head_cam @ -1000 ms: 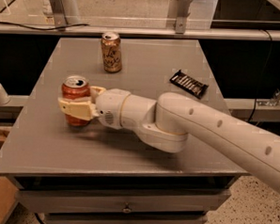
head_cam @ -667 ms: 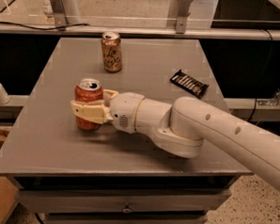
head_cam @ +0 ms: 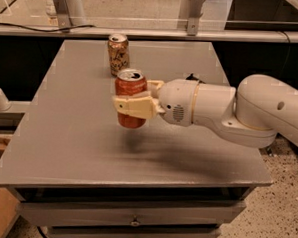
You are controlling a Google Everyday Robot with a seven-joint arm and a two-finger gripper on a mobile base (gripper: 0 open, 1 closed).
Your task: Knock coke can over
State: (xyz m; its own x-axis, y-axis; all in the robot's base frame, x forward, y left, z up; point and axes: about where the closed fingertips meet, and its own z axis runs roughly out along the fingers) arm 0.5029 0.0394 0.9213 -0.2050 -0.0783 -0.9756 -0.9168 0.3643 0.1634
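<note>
Gripping the coke can [head_cam: 131,120] from the side, the gripper [head_cam: 130,97] has one tan finger [head_cam: 134,106] across the front of the can and the other behind it, so the two are clamped on its middle. The can is red with a silver top and stands upright in that hold. Its base appears to hang just clear of the table [head_cam: 63,136], with a soft shadow on the grey surface below it. It sits over the middle of the table, a little toward the near side.

Behind the fingers, the round white wrist leads into the thick white arm [head_cam: 224,112], which reaches in from the right edge, level over the table top. A small dark thing [head_cam: 191,75] peeks out just behind the wrist, too hidden to tell what it is.

A brown can [head_cam: 118,54] stands upright near the far edge, just behind the coke can and apart from it. Under the table top are grey drawers [head_cam: 134,218]. A metal rail [head_cam: 143,33] runs along behind the table.
</note>
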